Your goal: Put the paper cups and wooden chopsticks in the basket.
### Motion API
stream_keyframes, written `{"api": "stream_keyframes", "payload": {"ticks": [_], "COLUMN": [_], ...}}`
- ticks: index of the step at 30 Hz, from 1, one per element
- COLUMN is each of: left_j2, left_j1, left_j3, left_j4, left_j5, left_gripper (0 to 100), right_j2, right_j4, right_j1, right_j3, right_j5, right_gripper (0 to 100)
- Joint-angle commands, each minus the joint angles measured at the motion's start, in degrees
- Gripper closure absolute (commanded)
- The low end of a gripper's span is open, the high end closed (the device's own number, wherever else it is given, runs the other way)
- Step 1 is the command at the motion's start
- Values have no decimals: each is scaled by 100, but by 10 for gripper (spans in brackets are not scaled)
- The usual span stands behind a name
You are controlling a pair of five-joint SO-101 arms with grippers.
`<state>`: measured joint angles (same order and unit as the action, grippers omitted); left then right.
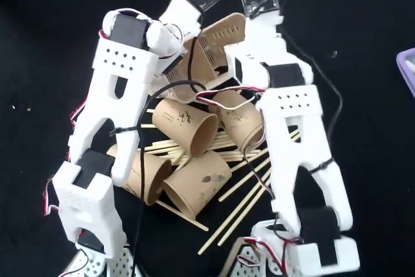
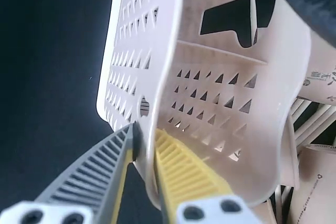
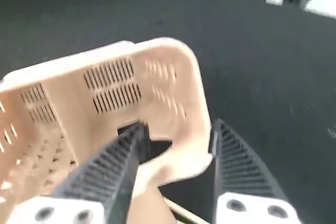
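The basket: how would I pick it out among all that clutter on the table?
Look at the far side of the black table, where the two white arms meet. The basket sits tipped between their tips, behind the heap of paper cups. Unlike the brown cups, it is pale beige plastic pierced with slots and small holes.

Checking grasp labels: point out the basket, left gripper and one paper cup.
basket (image 2: 220, 108), left wrist view, perforated wall.
left gripper (image 2: 144, 136), left wrist view, midway between fingertips.
paper cup (image 1: 178, 121), high view, side wall.
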<state>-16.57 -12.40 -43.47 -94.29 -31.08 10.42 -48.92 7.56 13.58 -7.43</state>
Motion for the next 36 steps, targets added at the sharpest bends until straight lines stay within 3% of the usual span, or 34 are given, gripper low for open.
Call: {"api": "stream_keyframes", "payload": {"ticks": [1, 5, 8, 16, 19, 21, 24, 27, 30, 36], "left_j2": [105, 105, 105, 105, 105, 105, 105, 105, 70, 536], "left_j1": [-163, -136, -136, -127, 48, 268, 690, 980, 1077, 945], "left_j3": [-259, -259, -259, -558, -980, -1402, -1938, -2563, -2967, -2642], "left_j4": [-70, -70, -70, -79, -70, -79, -79, -369, -668, -668], "left_j5": [-35, -35, -35, 9, 536, 1081, 2391, 3622, 3763, 3763], "left_gripper": [970, 970, 970, 966, 950, 880, 761, 739, 741, 741], "right_j2": [-382, -848, -954, -945, -875, -708, -391, -198, -180, -189], "right_j4": [360, 677, 703, 519, 211, -35, -281, -325, -316, -316], "right_j1": [-44, -440, -642, -747, -747, -747, -712, -703, -703, -695], "right_j3": [-321, -321, -330, -312, -382, -409, -409, -391, -418, -602], "right_j5": [-62, -62, -18, 35, 501, 756, 985, 1196, 1248, 1248], "right_gripper": [805, 825, 985, 988, 988, 988, 988, 988, 988, 988]}}
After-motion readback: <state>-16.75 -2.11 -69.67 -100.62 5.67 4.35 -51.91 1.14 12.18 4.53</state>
